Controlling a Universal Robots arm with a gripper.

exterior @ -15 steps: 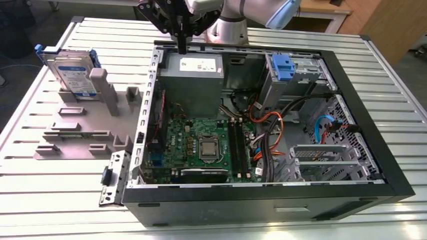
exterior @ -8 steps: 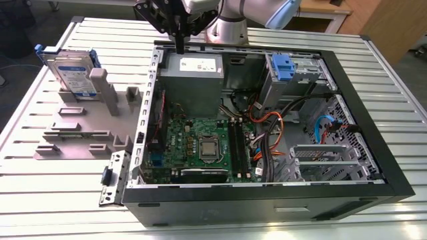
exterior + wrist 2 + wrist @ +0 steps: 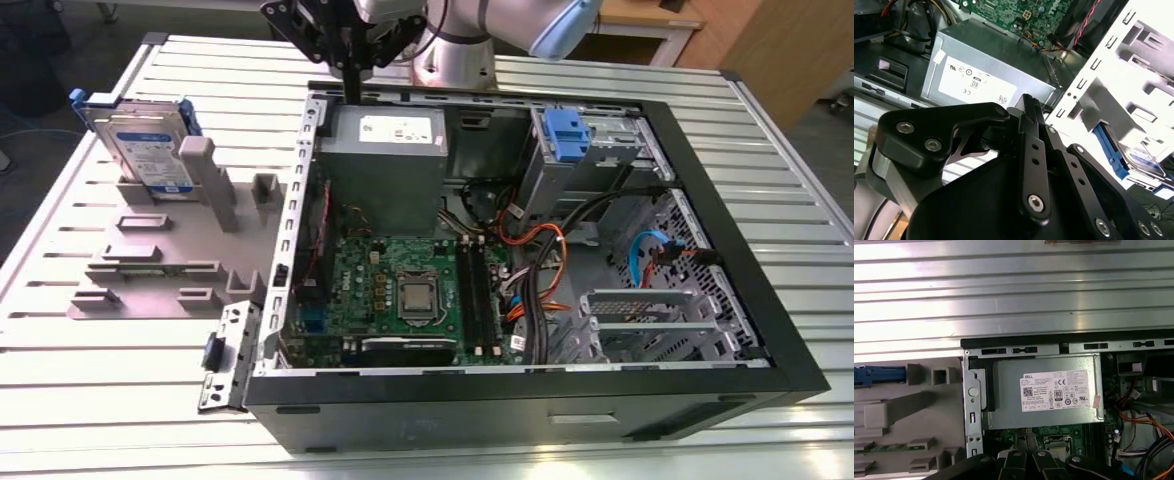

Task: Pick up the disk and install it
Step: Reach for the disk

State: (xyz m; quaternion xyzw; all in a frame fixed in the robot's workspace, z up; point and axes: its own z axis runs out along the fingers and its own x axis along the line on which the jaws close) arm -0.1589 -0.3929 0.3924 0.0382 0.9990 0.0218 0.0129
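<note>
The ribbed tabletop (image 3: 120,390) carries an open computer case (image 3: 534,400), beside which, at the exterior view's left, a grey holder (image 3: 154,275) keeps the disk (image 3: 144,150) standing on edge, well apart from the claw (image 3: 351,92), pressed together and empty above the case's rim.

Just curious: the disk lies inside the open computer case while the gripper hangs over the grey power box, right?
No. In the exterior view the disk stands in the grey rack beside the case; the gripper does hang over the power box.
</note>
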